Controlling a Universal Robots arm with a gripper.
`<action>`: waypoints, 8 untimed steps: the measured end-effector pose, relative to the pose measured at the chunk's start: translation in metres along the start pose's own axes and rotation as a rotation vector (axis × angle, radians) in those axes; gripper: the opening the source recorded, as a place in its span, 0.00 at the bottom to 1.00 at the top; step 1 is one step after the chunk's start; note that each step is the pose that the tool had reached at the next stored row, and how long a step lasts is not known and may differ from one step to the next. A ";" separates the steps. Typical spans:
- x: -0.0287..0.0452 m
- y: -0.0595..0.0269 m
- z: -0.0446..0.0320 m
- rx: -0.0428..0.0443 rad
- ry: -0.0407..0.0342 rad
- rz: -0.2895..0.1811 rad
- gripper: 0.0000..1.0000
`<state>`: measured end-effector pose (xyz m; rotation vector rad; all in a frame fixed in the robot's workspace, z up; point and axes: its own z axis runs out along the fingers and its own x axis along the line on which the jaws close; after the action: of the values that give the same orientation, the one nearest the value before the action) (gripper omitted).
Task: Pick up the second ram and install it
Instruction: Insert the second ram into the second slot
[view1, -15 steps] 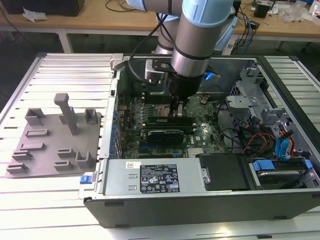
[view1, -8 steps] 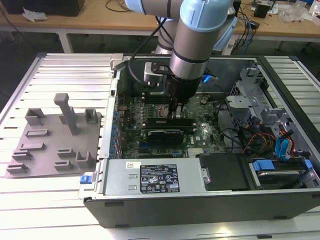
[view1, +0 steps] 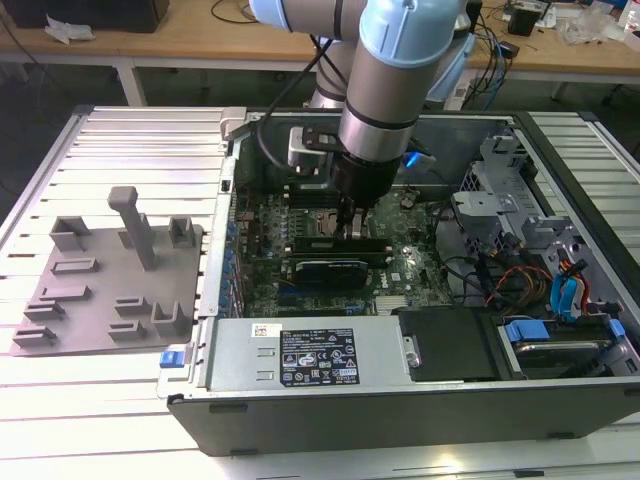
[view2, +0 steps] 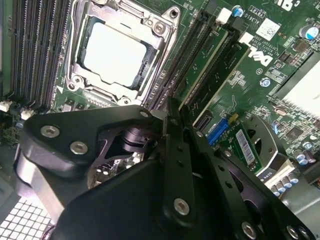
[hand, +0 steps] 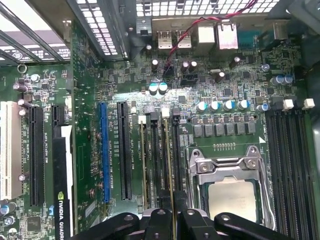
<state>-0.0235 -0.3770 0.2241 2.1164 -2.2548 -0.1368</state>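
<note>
The second ram (hand: 169, 160) is a thin green stick seen edge-on, standing in a memory slot right beside the CPU socket (hand: 232, 195). My gripper (hand: 175, 212) is shut on its middle, one black finger on each side. In the second wrist view the same stick (view2: 202, 67) runs away from the gripper (view2: 172, 110), alongside the socket (view2: 117, 55). A first stick (hand: 143, 160) sits in a slot two further from the socket. In the exterior view the gripper (view1: 352, 222) reaches straight down onto the motherboard inside the open computer case.
A black graphics card (view1: 325, 270) lies just in front of the gripper. A power supply (view1: 310, 355) lines the case's near side, and drive bays with cables (view1: 540, 270) fill the exterior view's right. A grey pegged tray (view1: 100, 290) rests on the slatted table outside the case.
</note>
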 end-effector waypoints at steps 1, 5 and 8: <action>0.0001 -0.0001 0.0007 0.0000 0.0002 0.000 0.11; 0.0002 -0.0005 0.0047 -0.0001 0.0003 0.000 0.11; 0.0001 -0.0005 0.0047 0.0001 -0.0005 0.001 0.11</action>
<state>-0.0234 -0.3769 0.2194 2.1156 -2.2561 -0.1371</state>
